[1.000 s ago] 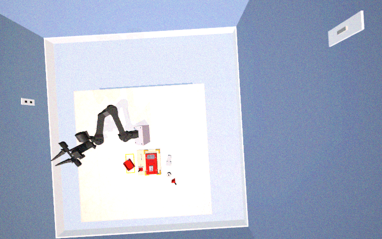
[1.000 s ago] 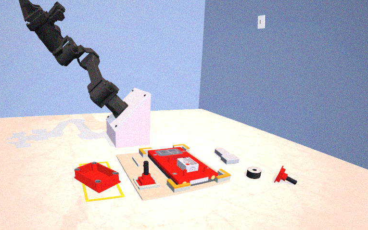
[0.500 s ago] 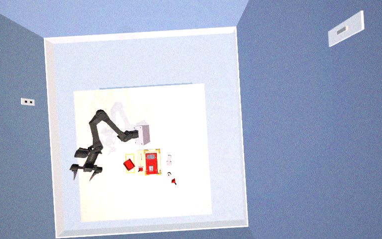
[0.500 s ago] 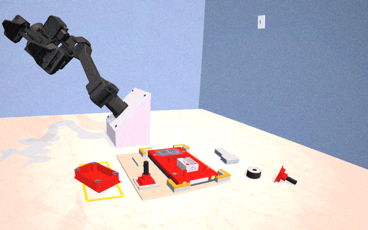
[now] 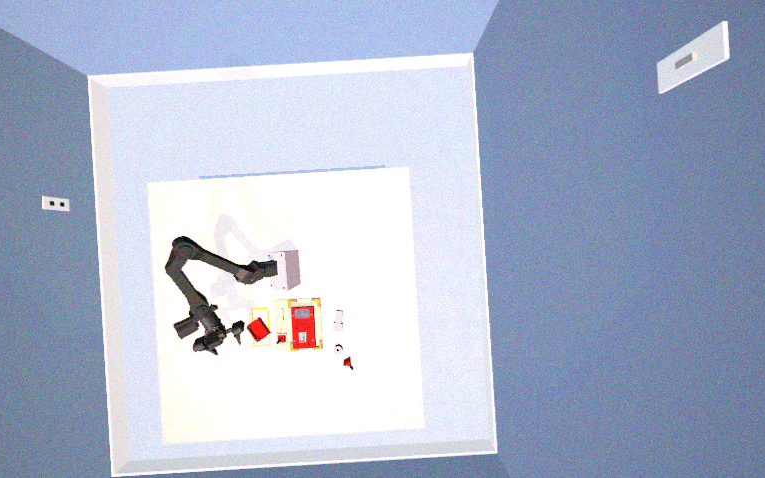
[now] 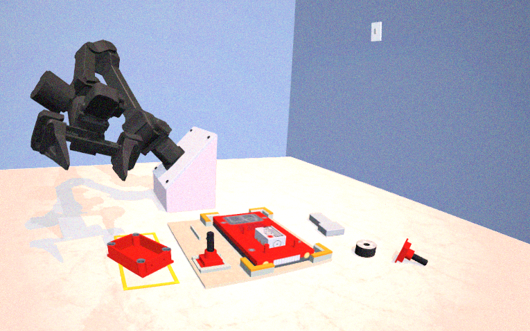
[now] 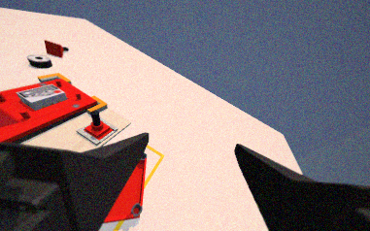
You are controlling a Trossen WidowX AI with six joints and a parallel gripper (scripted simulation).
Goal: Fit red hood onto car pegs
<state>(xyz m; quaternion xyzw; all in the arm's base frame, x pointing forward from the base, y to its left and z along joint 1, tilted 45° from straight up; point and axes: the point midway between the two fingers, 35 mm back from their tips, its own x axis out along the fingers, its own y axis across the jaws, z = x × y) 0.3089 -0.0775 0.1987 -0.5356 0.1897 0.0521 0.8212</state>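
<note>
The pale table carries the red hood, jig board, black-and-white ring and arm's pedestal.
</note>
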